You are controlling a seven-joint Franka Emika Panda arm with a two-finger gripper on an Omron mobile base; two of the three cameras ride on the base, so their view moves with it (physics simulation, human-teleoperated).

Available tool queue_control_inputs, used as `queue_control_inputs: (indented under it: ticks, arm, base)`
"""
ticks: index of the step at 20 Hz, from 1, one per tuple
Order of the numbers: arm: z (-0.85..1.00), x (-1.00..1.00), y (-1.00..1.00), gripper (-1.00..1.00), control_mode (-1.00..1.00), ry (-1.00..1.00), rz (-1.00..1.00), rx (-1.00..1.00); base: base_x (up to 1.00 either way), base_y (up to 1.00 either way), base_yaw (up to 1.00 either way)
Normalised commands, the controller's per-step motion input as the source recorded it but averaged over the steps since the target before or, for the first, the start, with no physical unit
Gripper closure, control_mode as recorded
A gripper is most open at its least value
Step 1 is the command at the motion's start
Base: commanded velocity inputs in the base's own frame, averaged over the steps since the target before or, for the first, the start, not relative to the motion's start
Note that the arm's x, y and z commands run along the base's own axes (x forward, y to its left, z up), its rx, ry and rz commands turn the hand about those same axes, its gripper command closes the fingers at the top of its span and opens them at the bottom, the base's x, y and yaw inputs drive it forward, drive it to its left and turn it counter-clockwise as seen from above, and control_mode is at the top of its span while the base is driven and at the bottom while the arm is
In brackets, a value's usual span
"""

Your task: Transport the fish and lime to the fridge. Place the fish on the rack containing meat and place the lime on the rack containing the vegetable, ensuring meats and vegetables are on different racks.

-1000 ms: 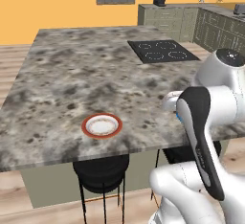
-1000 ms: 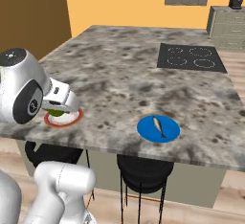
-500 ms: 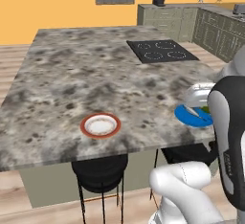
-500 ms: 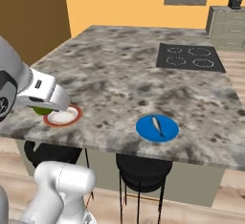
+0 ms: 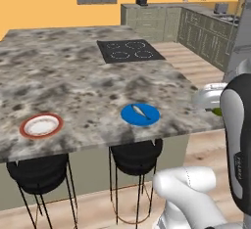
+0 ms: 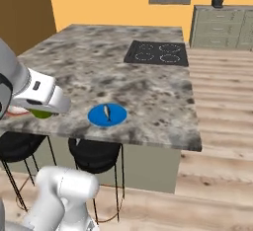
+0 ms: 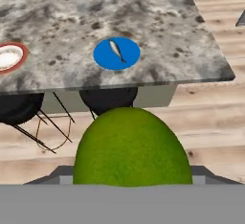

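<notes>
Lime carried off the worktop

My tool (image 6: 43, 110) grips the lime (image 7: 131, 146), now swung out past the worktop (image 5: 73, 81) edge; since the earlier frame the base has shifted, the fish (image 5: 140, 111) staying on its blue plate (image 5: 132, 119).

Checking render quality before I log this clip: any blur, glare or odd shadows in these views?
Left base view: even flat light, no shadow under the counter. Right base view: sharp, no glare on the blue plate. Hand view: the lime looms huge and close, edges crisp.
</notes>
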Motion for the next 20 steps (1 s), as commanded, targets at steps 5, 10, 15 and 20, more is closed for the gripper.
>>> queue_control_inputs:
  ticks: [5, 10, 15, 20]
  arm:
    - [0.0, 0.0, 0.0, 1.0, 1.0, 0.0, 0.0, 0.0]
    - [0.0, 0.0, 0.0, 1.0, 1.0, 0.0, 0.0, 0.0]
    - [0.0, 0.0, 0.0, 1.0, 1.0, 0.0, 0.0, 0.0]
    - [0.0, 0.0, 0.0, 1.0, 1.0, 0.0, 0.0, 0.0]
  base:
    - [-0.27, -1.0, -0.06]
    - [-0.04, -1.0, -0.04]
    - [0.3, -1.0, -0.07]
    - [0.62, -1.0, -0.06]
